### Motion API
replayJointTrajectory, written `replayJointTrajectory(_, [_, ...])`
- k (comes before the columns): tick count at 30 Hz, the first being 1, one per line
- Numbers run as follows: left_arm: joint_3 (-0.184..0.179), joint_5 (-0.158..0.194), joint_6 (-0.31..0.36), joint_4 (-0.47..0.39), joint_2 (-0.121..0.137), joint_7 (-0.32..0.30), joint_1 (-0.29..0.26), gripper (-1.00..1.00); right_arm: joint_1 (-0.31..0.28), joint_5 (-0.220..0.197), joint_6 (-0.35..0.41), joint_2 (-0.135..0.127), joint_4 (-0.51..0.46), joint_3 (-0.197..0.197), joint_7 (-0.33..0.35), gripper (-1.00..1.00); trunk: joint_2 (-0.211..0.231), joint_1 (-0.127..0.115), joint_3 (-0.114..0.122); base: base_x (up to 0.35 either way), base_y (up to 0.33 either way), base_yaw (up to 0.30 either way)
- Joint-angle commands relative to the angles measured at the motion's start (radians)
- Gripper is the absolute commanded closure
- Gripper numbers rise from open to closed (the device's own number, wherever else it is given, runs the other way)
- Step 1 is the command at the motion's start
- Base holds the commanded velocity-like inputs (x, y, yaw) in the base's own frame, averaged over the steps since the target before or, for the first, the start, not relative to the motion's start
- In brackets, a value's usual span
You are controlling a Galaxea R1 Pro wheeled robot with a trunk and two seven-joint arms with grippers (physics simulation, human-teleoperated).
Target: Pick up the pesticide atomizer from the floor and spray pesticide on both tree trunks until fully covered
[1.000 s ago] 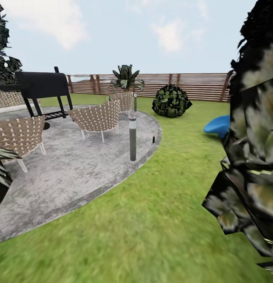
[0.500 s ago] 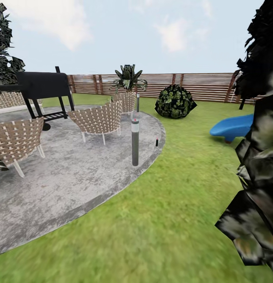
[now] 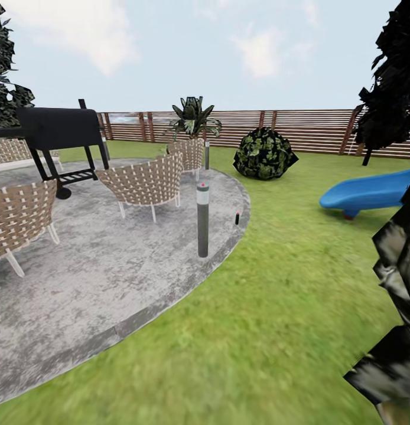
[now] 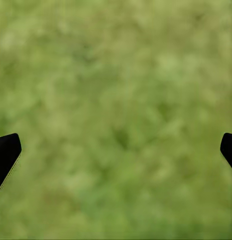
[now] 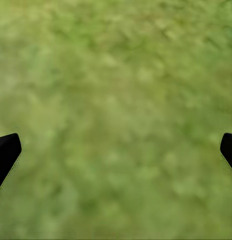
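Note:
I am in the garden, on the green lawn [image 3: 270, 307] beside the round grey paved patch [image 3: 110, 265]. A tiny dark upright thing with a reddish top [image 3: 237, 218] stands at the patch's edge; it is too small to tell whether it is the pesticide atomizer. The two trees are in view, and the trunk of the right one. My left gripper [image 4: 116, 150] hangs open over blurred grass, with its black fingertips [image 4: 5, 152] far apart and nothing between them. My right gripper [image 5: 116, 150] is open over grass in the same way.
A grey lamp post [image 3: 202, 219] stands on the patch, with woven chairs [image 3: 143, 182] and a black grill [image 3: 57, 133] behind it. A round bush [image 3: 264, 153], a blue slide [image 3: 364, 192] and the slat fence [image 3: 305, 128] lie ahead. Dark foliage [image 3: 400, 283] is close on my right.
The whole view has shifted: the close dark foliage has slid toward the right edge and more of the blue slide shows. That is the camera moving, not the things.

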Motion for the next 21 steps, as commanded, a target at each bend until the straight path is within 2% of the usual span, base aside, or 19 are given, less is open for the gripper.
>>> replayJointTrajectory(1, [0.0,0.008,-0.003,0.001,0.0,-0.001,-0.001,-1.0,0.0,0.0,-0.003,0.0,0.001,0.0,0.0,-1.0,0.0,0.0,-0.001,0.337,0.0,0.0])
replayJointTrajectory(21, [0.0,0.008,-0.003,0.001,0.0,-0.001,-0.001,-1.0,0.0,0.001,-0.003,0.0,0.0,0.0,0.0,-1.0,0.0,0.0,-0.001,0.337,0.0,0.0])
